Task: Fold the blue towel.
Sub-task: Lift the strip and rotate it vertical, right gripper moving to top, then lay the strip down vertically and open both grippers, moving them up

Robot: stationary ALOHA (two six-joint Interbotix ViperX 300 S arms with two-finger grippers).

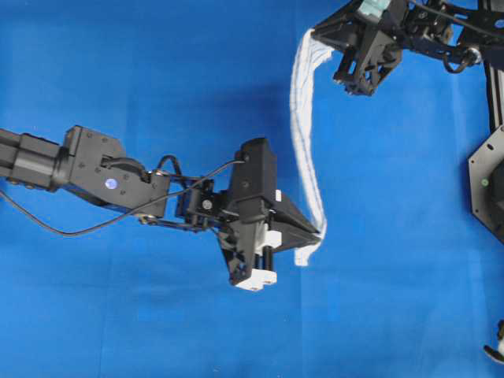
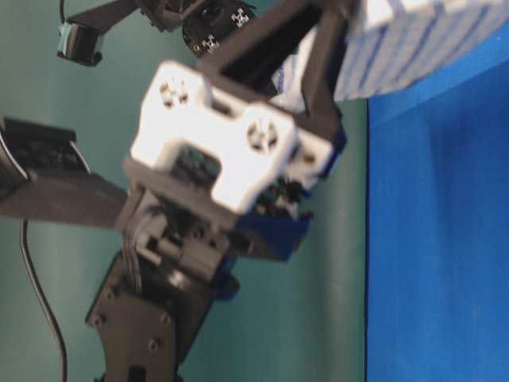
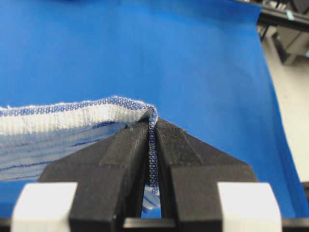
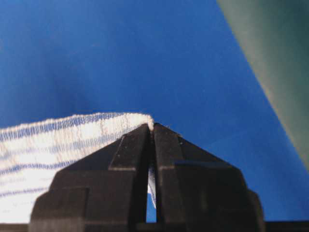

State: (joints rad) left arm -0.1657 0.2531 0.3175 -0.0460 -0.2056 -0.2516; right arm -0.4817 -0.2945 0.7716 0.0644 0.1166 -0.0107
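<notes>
Blue towel hangs as a narrow, bunched strip between the two grippers, raised off the blue table covering. In the overhead view it runs from the right gripper at the top, curving down to the left gripper near the middle of the frame, with a short tail dangling just below that lower grip. The cloth is white with thin blue stripes, and its hem shows a fine blue weave in the left wrist view.

One towel is visible, along with two arms and two grippers, one at each end of the strip. The single blue covering spreads under everything.

The left gripper has its jaws pressed almost together, with only a thin edge of the towel pinched between them; the rest of the fabric trails away to the left of the fingers in that view. The right gripper is likewise clamped tight on a corner of the towel, the jaws nearly meeting and the cloth spilling off to the left of them.

From table level the view is blurred. The left gripper's white and black body fills the foreground, and a striped piece of the towel shows at the upper right above the covering.
</notes>
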